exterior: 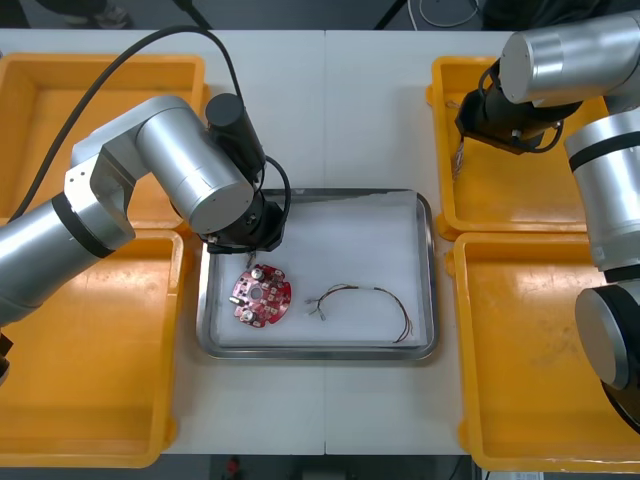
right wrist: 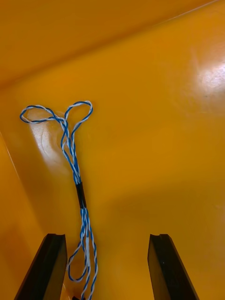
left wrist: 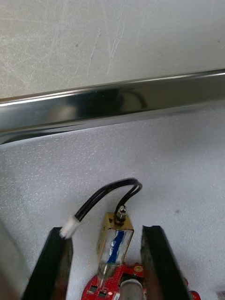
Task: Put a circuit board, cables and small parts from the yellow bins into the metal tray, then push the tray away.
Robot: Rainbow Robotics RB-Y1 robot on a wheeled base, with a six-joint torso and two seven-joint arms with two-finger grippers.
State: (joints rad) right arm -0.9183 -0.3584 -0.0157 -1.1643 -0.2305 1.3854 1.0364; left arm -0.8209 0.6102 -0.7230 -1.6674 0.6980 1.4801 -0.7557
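so on the left, the left gripper point(left wrist: 105, 229) hangs low over the metal tray point(exterior: 330, 235) with its fingers spread apart. A small metal part point(left wrist: 115, 241) with a looped black cable point(left wrist: 105, 194) sits between them, touching neither finger as far as can be told, right at the edge of the red circuit board point(exterior: 262, 295). A thin cable point(exterior: 365, 298) lies beside the board too. Over on the right, the right gripper point(right wrist: 107, 236) hovers wide open in the far yellow bin point(exterior: 520, 200), above the twisted blue and white cable point(right wrist: 70, 145), which lies nearer one finger than the other. Best bet imo: centre over the black band point(right wrist: 81, 194), drop straight down and pinch there so the loops don't snag
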